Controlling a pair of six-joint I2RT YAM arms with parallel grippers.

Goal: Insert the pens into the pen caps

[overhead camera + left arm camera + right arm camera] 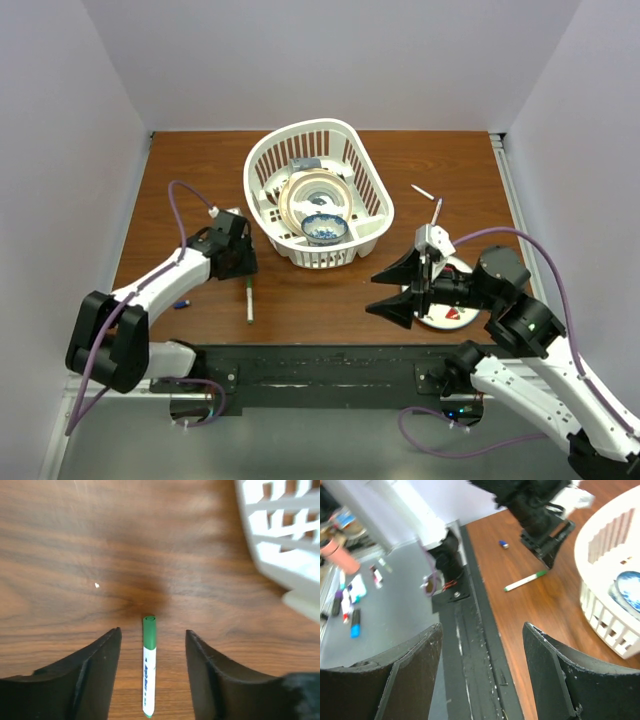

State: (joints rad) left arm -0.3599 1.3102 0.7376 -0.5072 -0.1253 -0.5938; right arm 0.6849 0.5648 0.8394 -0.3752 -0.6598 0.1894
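Note:
A white pen (148, 680) with a green cap (149, 631) on its far end lies on the table between the open fingers of my left gripper (152, 632), untouched. In the top view this pen (248, 303) lies just in front of the left gripper (242, 272). A blue cap (181, 303) lies to its left. Two more white pens (422, 191) (437, 210) lie at the back right. My right gripper (372, 294) is open and empty, held above the table pointing left. The right wrist view shows the green-capped pen (526, 581) and the blue cap (504, 544). The greyish cap is out of view.
A white basket (362, 170) holding bowls stands at the back centre, its wall close to the right of the left gripper (280, 555). A white disc with a red piece (450, 316) lies under the right arm. A black rail (330, 365) runs along the near table edge.

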